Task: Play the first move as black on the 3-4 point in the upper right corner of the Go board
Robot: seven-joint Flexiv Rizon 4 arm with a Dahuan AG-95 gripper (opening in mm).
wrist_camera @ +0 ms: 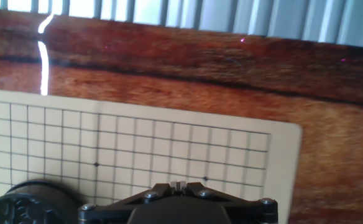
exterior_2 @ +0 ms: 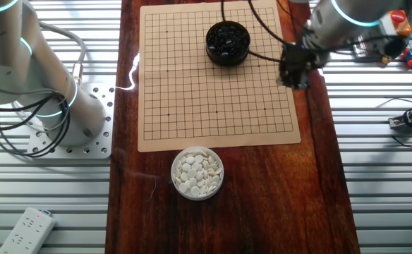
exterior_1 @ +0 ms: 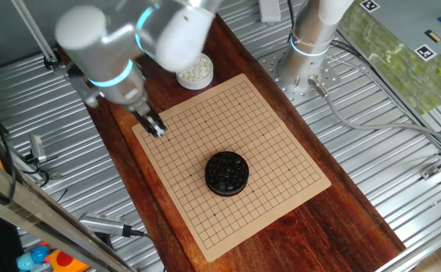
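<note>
One fixed view shows the black stones (exterior_1: 226,171) heaped in a dark round bowl (exterior_1: 226,186) that stands on the Go board (exterior_1: 273,143), toward the board's near middle. No stone lies on the grid itself, so the first move is not yet played. In the other fixed view the same bowl sits near the board's far edge, and a second bowl of white stones (exterior_2: 197,172) rests on the wooden table (exterior_2: 262,197) just off the opposite edge.

The gripper (exterior_1: 156,128) hangs over the board's edge zone near one corner, well apart from the black bowl. Its fingers look drawn close together, but whether a stone sits between them I cannot tell; the tips are too small in the fixed views and hidden in the hand view. The hand view looks down on a board corner, with a star point (wrist_camera: 96,164) and the bowl's rim at lower left.

My reading: the arm is either carrying a stone toward the corner or has yet to fetch one. If it holds one, the next move calls for lining up exactly on the 3-4 intersection, lowering and letting go gently so the stone does not slide.
</note>
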